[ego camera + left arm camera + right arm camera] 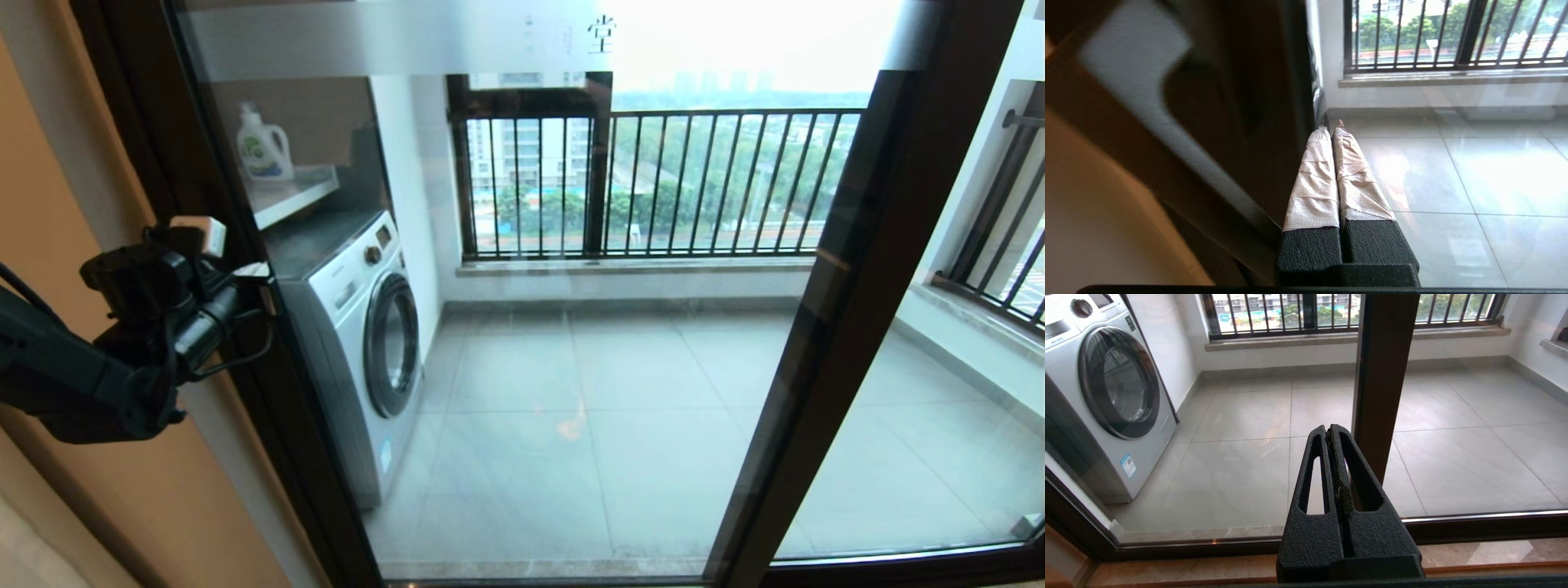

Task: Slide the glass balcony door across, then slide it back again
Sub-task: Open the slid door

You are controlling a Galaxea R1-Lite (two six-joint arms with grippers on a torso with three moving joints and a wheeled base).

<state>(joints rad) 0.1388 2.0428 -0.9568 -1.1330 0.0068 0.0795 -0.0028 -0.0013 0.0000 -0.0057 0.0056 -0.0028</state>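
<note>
The glass balcony door [571, 367] fills the head view, a clear pane with a frosted top strip [408, 37] bearing a Chinese character. Its dark brown left upright [155, 98] runs down the left side. My left gripper [260, 274] is raised at that upright with its tips against the inner edge by the glass. In the left wrist view the taped fingers [1314, 175] of the left gripper [1331, 128] lie pressed together, shut on nothing, beside the brown upright [1241, 102]. I cannot make out the black bar handle. My right gripper [1329, 428] hangs low, shut and empty, facing the glass.
A second dark upright [857, 286] [1384, 375] crosses the glass on the right. Behind the glass stand a washing machine [359, 327] [1106, 396], a shelf with a detergent bottle [263, 147], tiled floor and a black railing [653, 180]. An orange-tan wall [49, 163] is on the left.
</note>
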